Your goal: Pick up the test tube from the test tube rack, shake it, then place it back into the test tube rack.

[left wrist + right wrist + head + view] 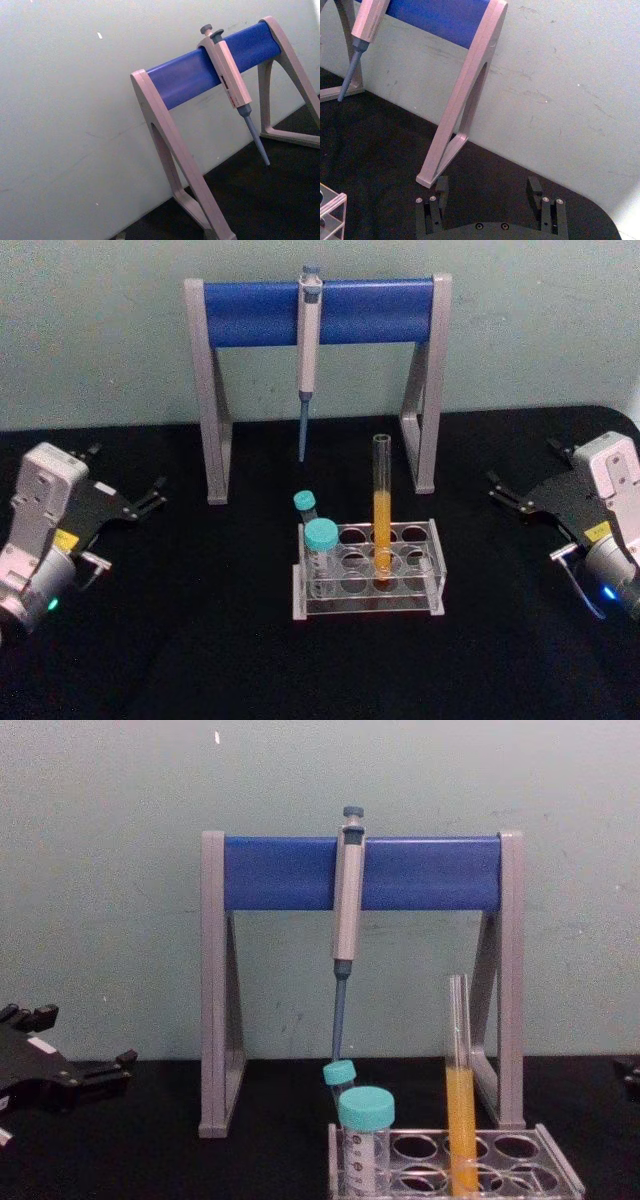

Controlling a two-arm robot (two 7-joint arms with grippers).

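Head view: the test tube (382, 510) stands upright in the test tube rack (366, 611), at lower centre of the frame on the black worktop (200, 650). Orange-yellow liquid fills its lower half, and its mouth is uncapped. Two teal-capped tubes (321, 550) occupy the rack's left end, left of the test tube and apart from it. Behind the rack, in the upper centre, stands the pipette stand (250, 312). A pipette (309, 335) hangs from its blue bar, tip down. The left gripper (128, 472) lies at the left edge, well apart from the rack, fingers spread and holding nothing. The right gripper (522, 465) lies at the right edge, also well apart, fingers spread and empty.

Left wrist view: the stand and the pipette cross the frame at a tilt against a pale wall (75, 100). The worktop shows in the lower right corner.

Right wrist view: the right gripper's two fingers (442, 186) rise from the bottom edge with a wide gap between them, above the worktop. One leg of the stand runs through the centre. The pipette tip is at upper left, and a corner of the rack shows at the lower left edge.

Chest view: the test tube is right of centre in the lower half, upright in the rack at the bottom edge, and taller than the capped tubes beside it. The left gripper shows at the left edge with fingers apart. The stand spans the middle.
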